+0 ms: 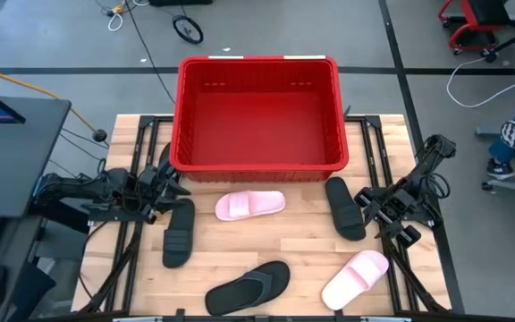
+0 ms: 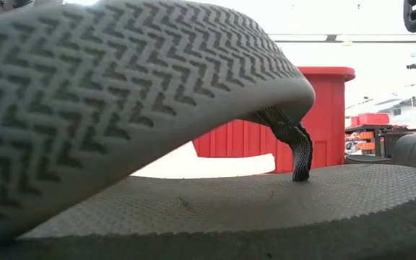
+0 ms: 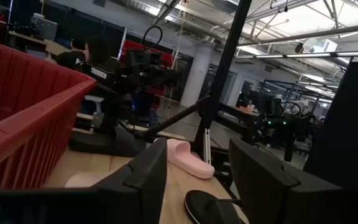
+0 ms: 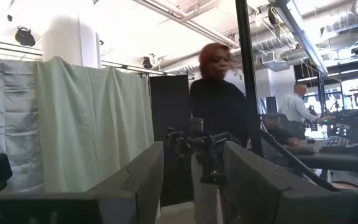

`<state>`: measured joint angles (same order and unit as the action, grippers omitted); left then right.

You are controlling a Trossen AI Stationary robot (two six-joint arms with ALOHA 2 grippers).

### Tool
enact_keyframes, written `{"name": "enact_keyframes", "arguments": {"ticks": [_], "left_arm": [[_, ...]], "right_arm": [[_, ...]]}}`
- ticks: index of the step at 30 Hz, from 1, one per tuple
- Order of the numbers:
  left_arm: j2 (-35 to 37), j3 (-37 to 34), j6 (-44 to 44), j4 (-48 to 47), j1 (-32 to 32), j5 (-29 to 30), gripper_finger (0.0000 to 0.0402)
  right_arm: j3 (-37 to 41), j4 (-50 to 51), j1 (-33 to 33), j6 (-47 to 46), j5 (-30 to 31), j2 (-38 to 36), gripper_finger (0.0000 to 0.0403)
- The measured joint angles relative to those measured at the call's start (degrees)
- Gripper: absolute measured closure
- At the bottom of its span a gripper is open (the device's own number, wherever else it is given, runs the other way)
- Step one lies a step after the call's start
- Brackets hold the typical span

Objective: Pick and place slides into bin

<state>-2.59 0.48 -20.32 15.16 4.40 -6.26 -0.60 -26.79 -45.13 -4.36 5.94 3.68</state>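
Observation:
The red bin [image 1: 257, 112] stands at the table's far middle and is empty. A pale pink slide [image 1: 250, 205] lies just in front of it. One black slide [image 1: 179, 234] lies at the left and another [image 1: 344, 207] at the right. A black flip-flop [image 1: 249, 286] and a second pink slide [image 1: 356, 279] lie near the front edge. The flip-flop fills the low view [image 2: 193, 202]. My left gripper [image 1: 179, 184] is open, by the far end of the left black slide. My right gripper [image 1: 365, 201] is open, beside the right black slide. Both hold nothing.
The wooden table top [image 1: 284, 241] has bare room between the slides. Black frame rails [image 1: 132, 259] run along the left and right sides. A person [image 4: 219, 106] stands in the room beyond the table, and a desk with a screen [image 1: 7, 116] stands at the left.

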Motion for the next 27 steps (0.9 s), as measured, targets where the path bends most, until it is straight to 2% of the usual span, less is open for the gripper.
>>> {"name": "enact_keyframes", "arguments": {"ticks": [27], "left_arm": [[0.0, 0.0, 0.0, 0.0, 0.0, 0.0, 0.0221]], "right_arm": [[0.0, 0.0, 0.0, 0.0, 0.0, 0.0, 0.0227]]}}
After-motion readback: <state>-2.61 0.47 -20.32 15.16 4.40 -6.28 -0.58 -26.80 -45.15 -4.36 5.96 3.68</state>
